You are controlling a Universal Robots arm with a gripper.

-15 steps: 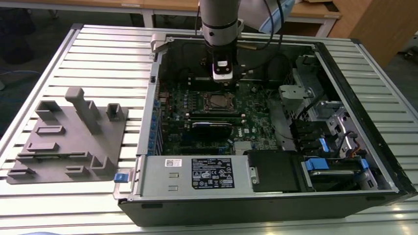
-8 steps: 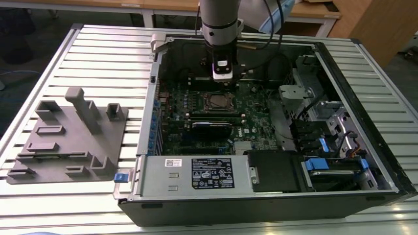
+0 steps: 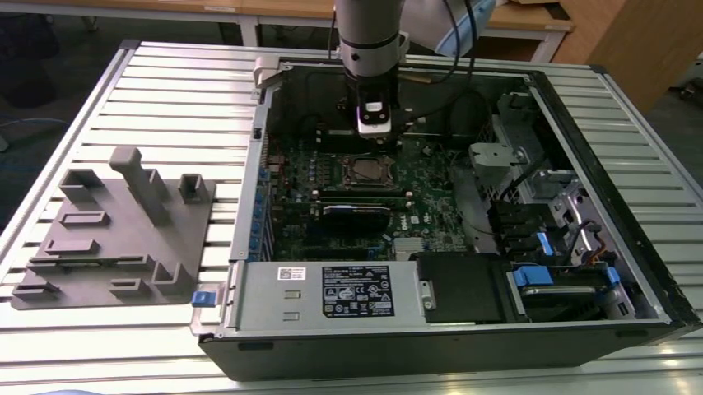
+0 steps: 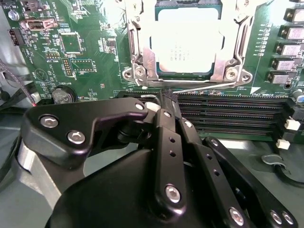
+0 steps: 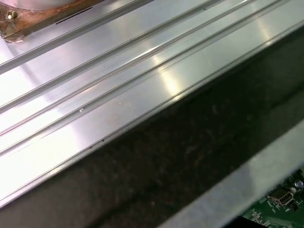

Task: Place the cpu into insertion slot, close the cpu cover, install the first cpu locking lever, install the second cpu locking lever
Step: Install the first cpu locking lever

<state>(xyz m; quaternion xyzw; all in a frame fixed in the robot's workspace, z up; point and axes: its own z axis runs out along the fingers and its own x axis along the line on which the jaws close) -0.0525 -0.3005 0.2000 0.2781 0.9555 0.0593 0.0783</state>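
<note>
**Hand at the lever, chip seated under its frame**

Nearest in the second wrist view, the black jointed metal hand (image 4: 164, 100) has its fingers brought together. The tips sit at the free end of the thin silver wire locking lever (image 4: 204, 88); whether they pinch the wire or only press on it I cannot tell. Just beyond lie the long narrow black memory slots (image 4: 232, 111).

Past them, on the green circuit board (image 4: 95, 57), the flat square cpu with its dull silver-grey top (image 4: 187, 40) sits in the square, silvery-rimmed insertion slot (image 4: 231, 73). The thin square silver cpu cover (image 4: 145, 61) lies flat around it, closed.

Placing and covering look done. I judge the step in hand to be a locking lever, likely the first. Finishing it would call for a firm push down and sideways to tuck the wire under its catch.

Count: one hand, one cpu, one cpu cover, one insertion slot and four memory slots as best I can count. I can trace one locking lever and cannot tell whether there is a second.

Farthest out, in the exterior view, one open black computer case (image 3: 626, 123) rests on the slatted aluminium counter (image 3: 176, 82).
</note>
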